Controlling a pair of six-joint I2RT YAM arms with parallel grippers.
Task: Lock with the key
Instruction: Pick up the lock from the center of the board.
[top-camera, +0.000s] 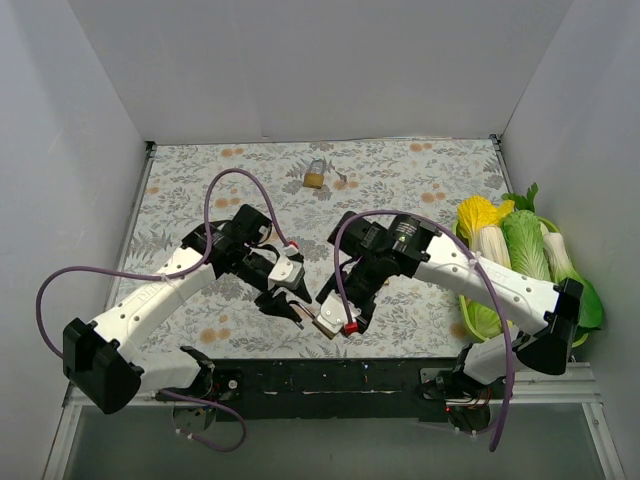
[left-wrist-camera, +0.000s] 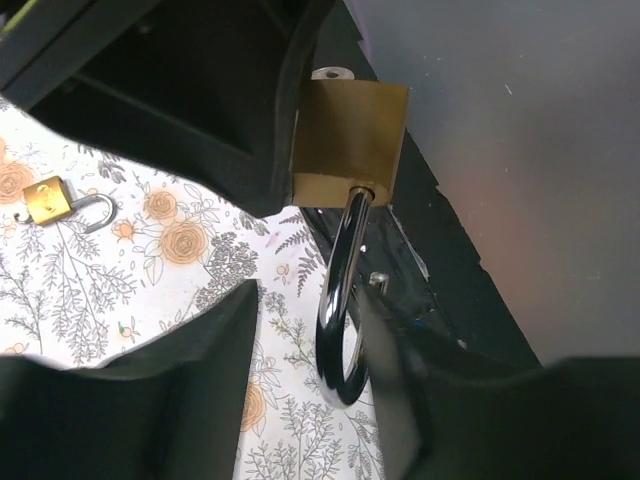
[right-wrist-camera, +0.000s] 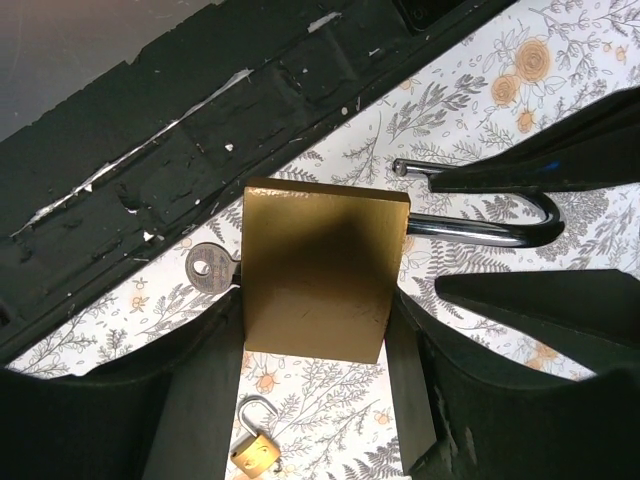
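Standing by the table, I see both arms meeting well above the floral cloth (top-camera: 420, 175), close to the black rail (right-wrist-camera: 200, 130) at the near edge. The right gripper (right-wrist-camera: 318, 300) is clamped flat across the body of the large brass padlock (right-wrist-camera: 320, 270), a finger on each side, and holds it clear of the cloth. The key (right-wrist-camera: 210, 270) sits in the keyhole at the padlock's base, only its round silver head showing. The steel shackle (right-wrist-camera: 500, 228) is open, its free end swung just outside the corner of the body rather than over its hole. The left gripper (left-wrist-camera: 310, 300) is part open and straddles the shackle's loop; one finger seems to rest against the free leg, the other stands a little apart, so nothing is squeezed yet. A small brass padlock (right-wrist-camera: 255, 448) (also open) lies on the cloth nearby. The risks, as I judge them, come from that misaligned free end. If the left arm pushes before the shackle is swivelled back over its hole, the leg will jam on the body's edge and may twist the padlock out of the right fingers. The round steel could also slip out from between the left fingers. Any knock on the protruding key head might drag it from the keyhole; a dropped padlock would land near the rail.
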